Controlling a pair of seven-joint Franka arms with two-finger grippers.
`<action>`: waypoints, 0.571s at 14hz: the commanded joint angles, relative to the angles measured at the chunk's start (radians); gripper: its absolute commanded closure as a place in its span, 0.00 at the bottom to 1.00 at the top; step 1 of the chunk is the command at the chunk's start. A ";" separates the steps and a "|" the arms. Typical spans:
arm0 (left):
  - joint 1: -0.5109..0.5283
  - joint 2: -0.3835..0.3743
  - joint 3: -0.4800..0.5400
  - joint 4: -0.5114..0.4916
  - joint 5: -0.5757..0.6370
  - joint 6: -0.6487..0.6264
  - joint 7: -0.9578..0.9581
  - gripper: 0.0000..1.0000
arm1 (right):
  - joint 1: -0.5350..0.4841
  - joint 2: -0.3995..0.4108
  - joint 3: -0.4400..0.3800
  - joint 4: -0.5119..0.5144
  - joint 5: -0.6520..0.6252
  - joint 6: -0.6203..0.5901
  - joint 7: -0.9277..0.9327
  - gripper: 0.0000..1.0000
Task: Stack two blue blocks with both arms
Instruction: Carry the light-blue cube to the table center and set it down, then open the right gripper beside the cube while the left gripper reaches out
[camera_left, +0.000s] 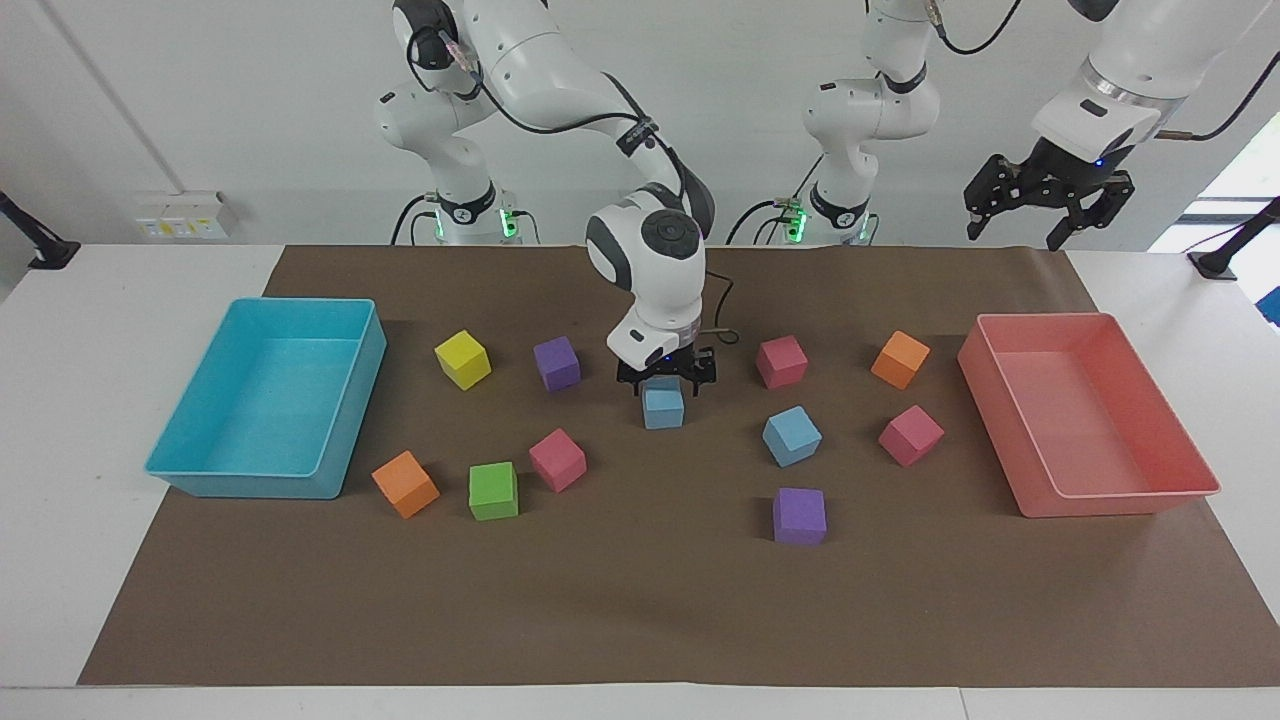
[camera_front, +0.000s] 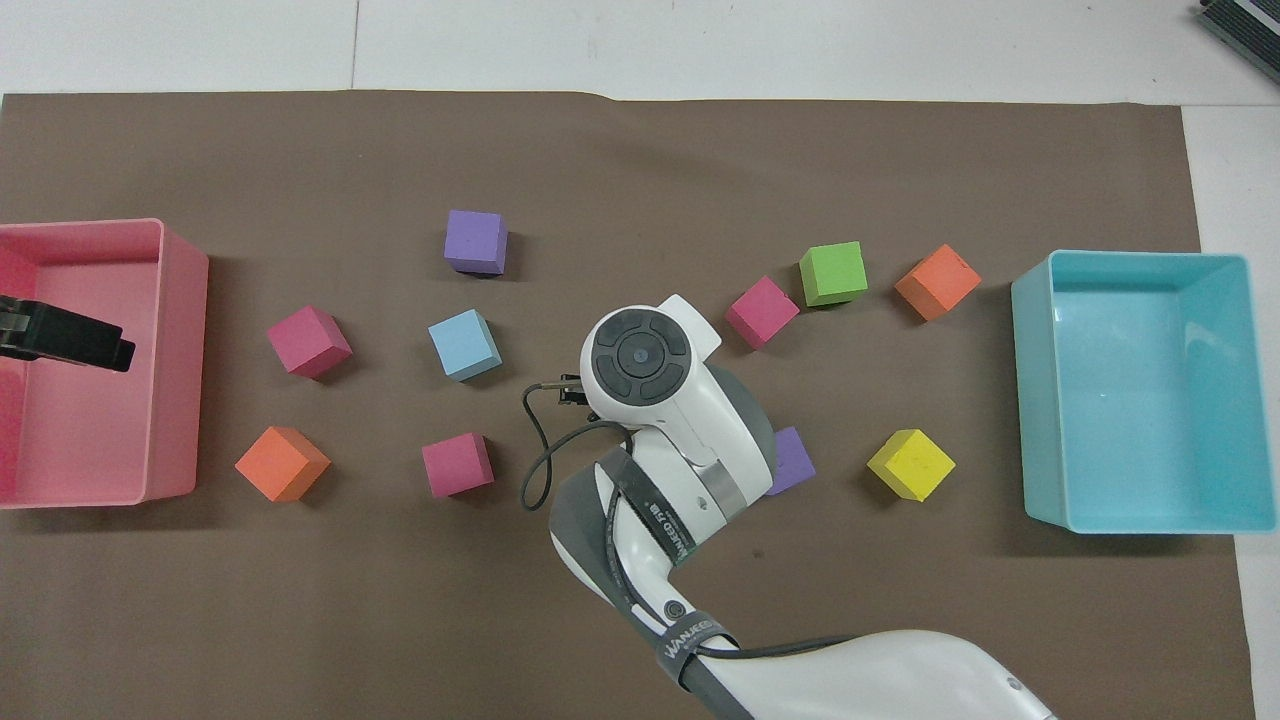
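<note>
1. The right gripper (camera_left: 666, 381) is at mid-table, straight above one blue block (camera_left: 663, 408), its fingers either side of the block's top; whether they pinch it or only straddle it, I cannot tell. In the overhead view the arm's wrist hides this block.
2. Toward the right arm's end from that gripper lie a purple block (camera_left: 557, 362), a yellow block (camera_left: 463, 359) and a turquoise tray (camera_left: 190, 464).
3. The second blue block (camera_left: 792, 436) sits on the brown mat (camera_left: 640, 620), toward the left arm's end from the right gripper and apart from the first.
4. The left gripper (camera_left: 1049, 203) hangs high in the air over the pink tray (camera_left: 1120, 495), fingers spread, holding nothing; this arm waits.
</note>
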 joint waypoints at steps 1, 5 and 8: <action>-0.034 -0.026 0.045 -0.031 0.006 0.006 -0.015 0.00 | -0.012 -0.058 -0.002 -0.022 -0.003 0.003 -0.009 0.00; -0.028 -0.025 0.044 -0.028 0.001 0.011 -0.016 0.00 | -0.099 -0.151 -0.010 -0.026 0.022 -0.084 -0.103 0.00; -0.029 -0.007 0.025 -0.028 0.004 0.047 -0.074 0.00 | -0.145 -0.155 -0.008 -0.032 0.118 -0.096 -0.196 0.00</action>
